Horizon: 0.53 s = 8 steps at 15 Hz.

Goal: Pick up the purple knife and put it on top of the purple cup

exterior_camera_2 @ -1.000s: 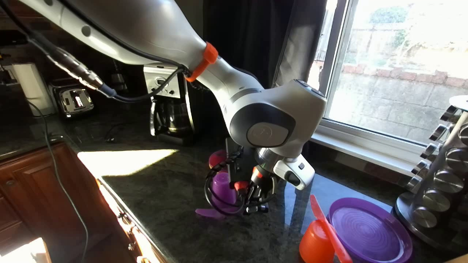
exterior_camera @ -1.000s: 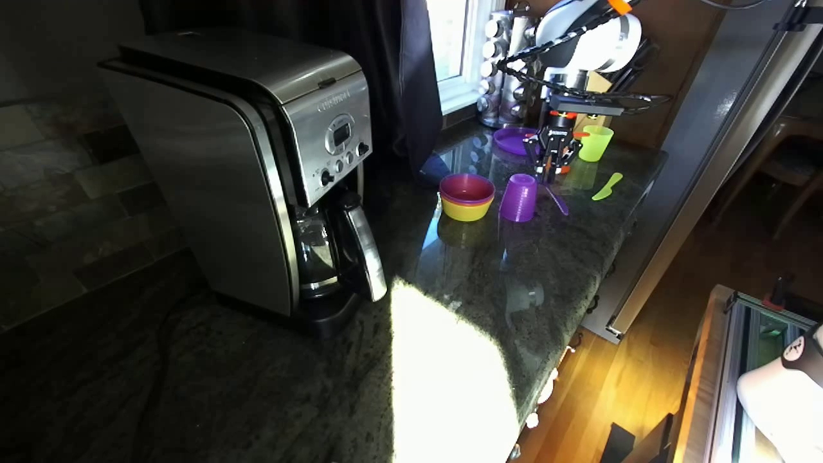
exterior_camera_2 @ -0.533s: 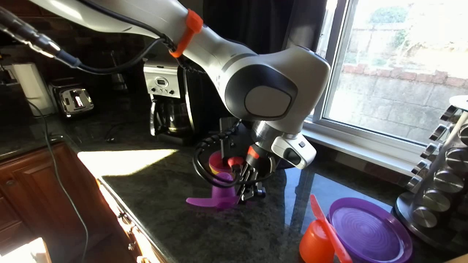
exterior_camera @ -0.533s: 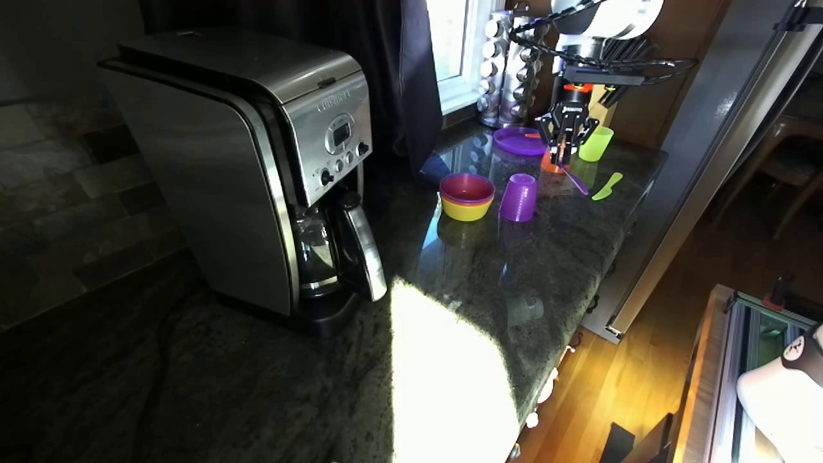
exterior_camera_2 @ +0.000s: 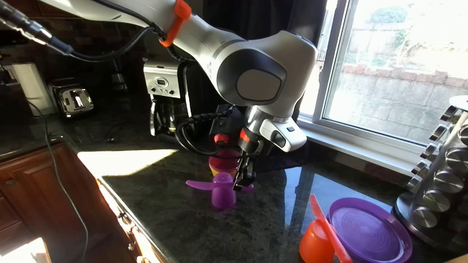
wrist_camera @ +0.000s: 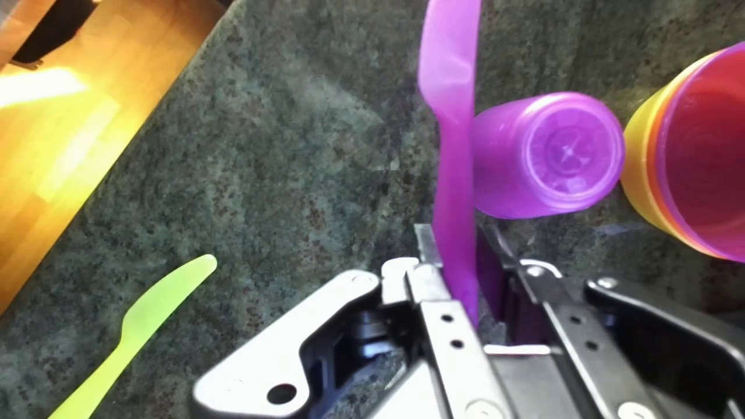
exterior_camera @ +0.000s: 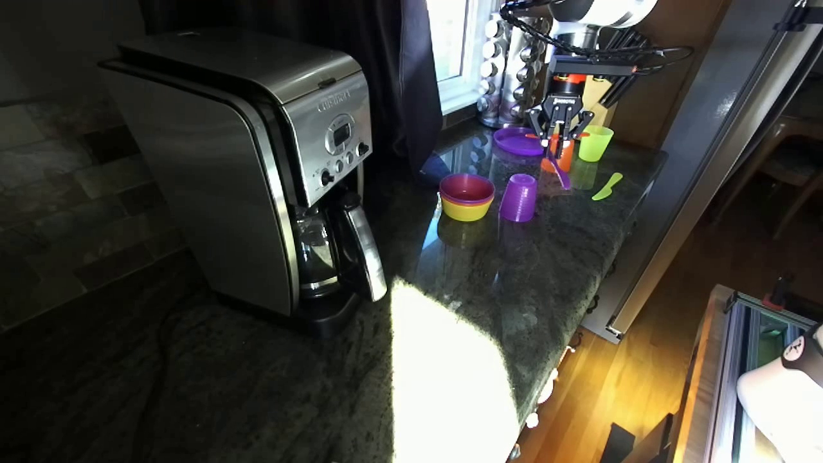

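Place: a home kitchen, as I read it.
Counter: dark and stone-like; I see a coffee maker by its wall-side edge, a toaster and a white paper roll farther along.
Corner beside the window: a spice rack, a knife block near it.
Below the front edge: wooden cabinets.
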Available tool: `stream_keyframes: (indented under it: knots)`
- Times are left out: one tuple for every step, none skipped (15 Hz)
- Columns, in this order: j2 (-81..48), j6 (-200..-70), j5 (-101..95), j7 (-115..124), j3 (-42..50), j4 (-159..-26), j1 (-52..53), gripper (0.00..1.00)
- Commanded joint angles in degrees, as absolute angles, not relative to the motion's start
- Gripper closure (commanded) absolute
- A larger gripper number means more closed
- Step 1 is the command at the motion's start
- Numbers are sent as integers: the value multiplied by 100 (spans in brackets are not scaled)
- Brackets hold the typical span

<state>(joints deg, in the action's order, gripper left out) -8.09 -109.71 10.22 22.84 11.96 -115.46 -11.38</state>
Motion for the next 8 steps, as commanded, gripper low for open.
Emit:
stream_keyframes:
  knots:
    - [-821, -10924, 1115, 2751, 1165, -11537, -1046, 94]
    - [-832, -10981, 1140, 2810, 1149, -11545, -1029, 94]
    - [-846, -10985, 1163, 2863, 1138, -11533, -1018, 94]
    - [-868, -10995, 1194, 2922, 1130, -11515, -1001, 94]
    - [-883, -11026, 1201, 2983, 1124, -11511, -984, 94]
    - [-903, -11033, 1213, 3031, 1116, -11497, -971, 94]
    - [-930, -11050, 1234, 3078, 1110, -11480, -959, 94]
    - [-950, -11072, 1252, 3125, 1107, -11469, -948, 94]
